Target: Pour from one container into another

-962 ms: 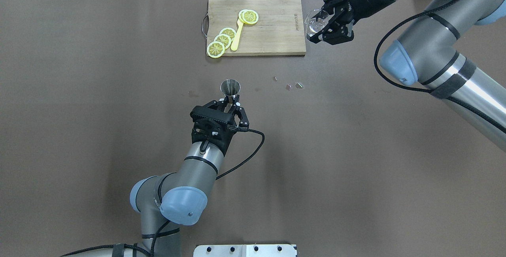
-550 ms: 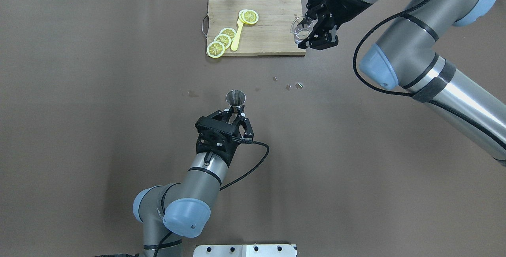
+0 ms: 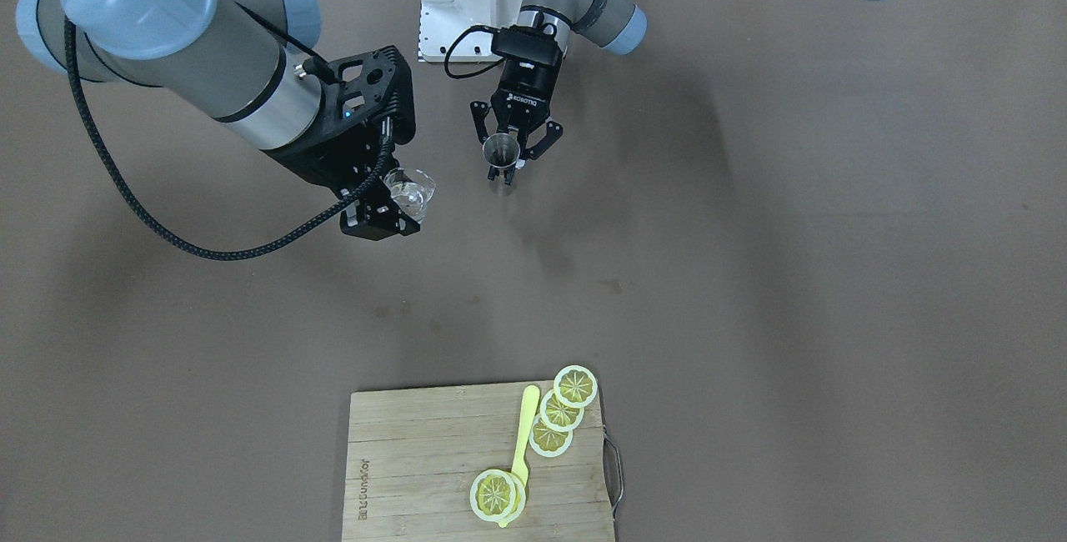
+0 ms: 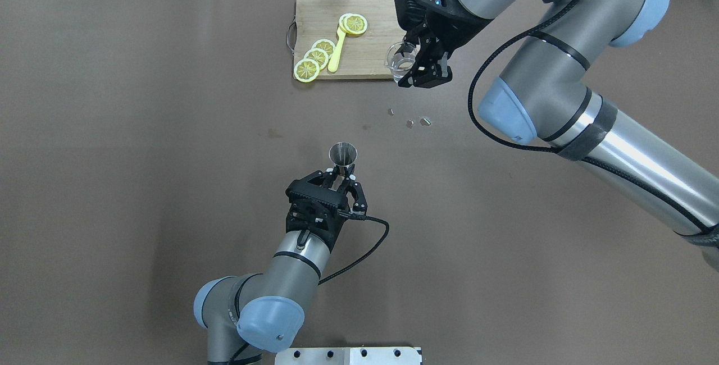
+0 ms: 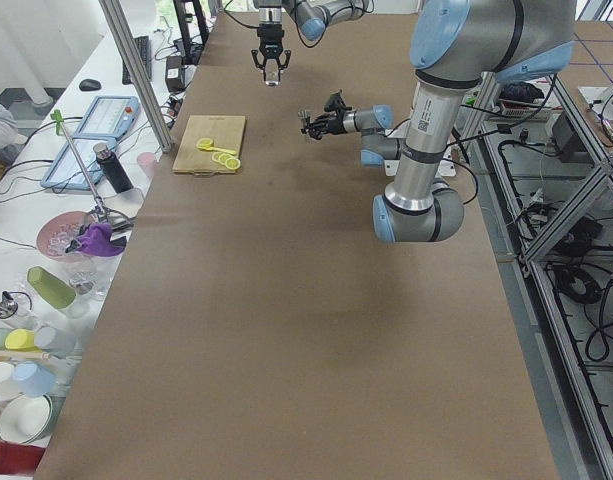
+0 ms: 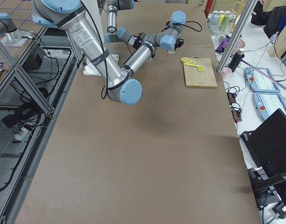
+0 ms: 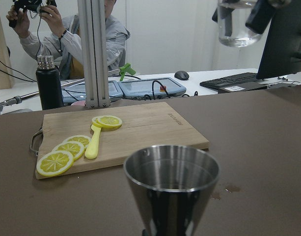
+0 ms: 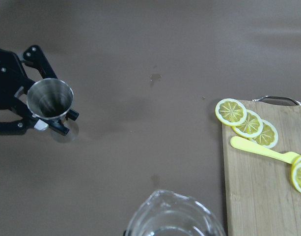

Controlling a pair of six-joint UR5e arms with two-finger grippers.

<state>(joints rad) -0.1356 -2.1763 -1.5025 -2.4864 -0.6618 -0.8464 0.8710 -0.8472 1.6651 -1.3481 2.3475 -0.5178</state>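
The steel jigger (image 4: 342,153) stands upright with its dark mouth up, and my left gripper (image 4: 341,176) is shut on its narrow waist. In the front-facing view the jigger (image 3: 499,149) sits between the black fingers of the left gripper (image 3: 503,172). The clear glass cup (image 4: 400,60) hangs above the cutting board's near right corner, with my right gripper (image 4: 420,71) shut on it. The cup (image 3: 410,191) is up and to the side of the jigger, well apart from it. In the right wrist view the cup's rim (image 8: 174,217) is at the bottom and the jigger (image 8: 50,98) far to the left.
A wooden cutting board (image 4: 382,17) at the far middle carries several lemon slices (image 4: 317,56) and a yellow spoon (image 4: 337,53). Small scraps (image 4: 426,121) and damp spots (image 4: 274,133) lie on the brown table between board and jigger. Bottles and cups line the far edge.
The right arm has carried the glass cup leftward, from beyond the board's right edge to over its near right corner. The left gripper has shifted the jigger slightly right and toward the robot.
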